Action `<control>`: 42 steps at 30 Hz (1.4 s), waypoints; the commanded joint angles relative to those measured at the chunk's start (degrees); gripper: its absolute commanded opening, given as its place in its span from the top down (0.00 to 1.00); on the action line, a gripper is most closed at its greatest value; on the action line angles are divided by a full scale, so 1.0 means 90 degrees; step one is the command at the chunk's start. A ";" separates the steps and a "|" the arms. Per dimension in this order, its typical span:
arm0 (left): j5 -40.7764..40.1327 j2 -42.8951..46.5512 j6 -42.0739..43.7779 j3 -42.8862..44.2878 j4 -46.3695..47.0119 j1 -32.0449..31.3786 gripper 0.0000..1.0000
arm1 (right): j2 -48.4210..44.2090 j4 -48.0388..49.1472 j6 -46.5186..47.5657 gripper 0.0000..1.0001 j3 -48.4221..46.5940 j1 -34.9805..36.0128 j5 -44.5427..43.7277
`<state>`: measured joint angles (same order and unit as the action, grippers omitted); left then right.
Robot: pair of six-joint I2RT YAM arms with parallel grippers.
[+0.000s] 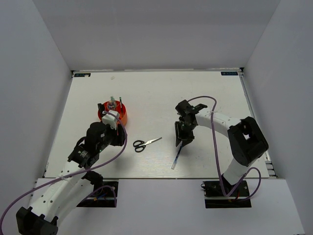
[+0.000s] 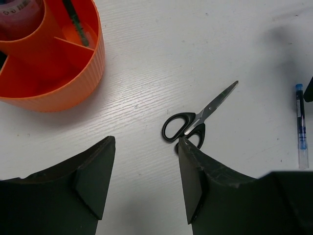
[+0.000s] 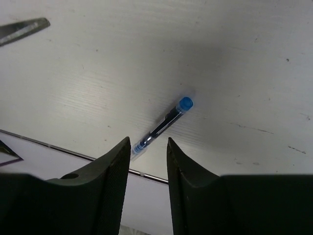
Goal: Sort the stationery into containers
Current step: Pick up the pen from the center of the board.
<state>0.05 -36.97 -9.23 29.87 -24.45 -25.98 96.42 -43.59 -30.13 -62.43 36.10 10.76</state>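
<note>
The orange-red cup (image 1: 114, 114) with inner dividers holds a green-black marker (image 2: 76, 24) and a pink item (image 2: 17, 14). Black-handled scissors (image 1: 145, 143) lie shut on the table, right of the cup. A thin blue pen (image 1: 176, 159) lies near the front edge. My left gripper (image 2: 146, 139) hovers open and empty just in front of the cup (image 2: 73, 93), with the scissors (image 2: 195, 122) by its right fingertip. My right gripper (image 3: 148, 140) stands open above the table, the blue pen (image 3: 166, 122) lying free just past its tips.
The table's front edge (image 3: 49, 145) runs close under the right gripper. White walls enclose the table on three sides. The scissors' blade tip (image 3: 22, 29) shows at the right wrist view's upper left. The pen (image 2: 301, 127) lies right of the scissors.
</note>
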 commanded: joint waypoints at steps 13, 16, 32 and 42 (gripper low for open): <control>0.0053 0.0123 0.0059 0.0226 -0.0008 0.0025 0.35 | 0.0292 0.0352 -0.0675 0.66 0.0228 0.0120 -0.0571; 0.0062 0.0143 0.0040 0.0207 0.0001 0.0025 0.35 | 0.0273 0.0293 -0.0637 0.66 0.0209 0.0130 -0.0571; 0.0033 0.0211 0.0030 0.0197 0.0011 0.0025 0.35 | 0.0722 0.0449 -0.0656 0.68 0.0306 0.0335 -0.0981; 0.0033 0.0290 0.0040 0.0197 0.0021 0.0015 0.35 | 0.1268 0.0400 -0.0617 0.92 0.0063 0.0403 -0.1401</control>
<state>0.03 -35.14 -9.06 29.87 -24.40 -25.98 102.89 -42.98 -35.53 -62.54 38.94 3.36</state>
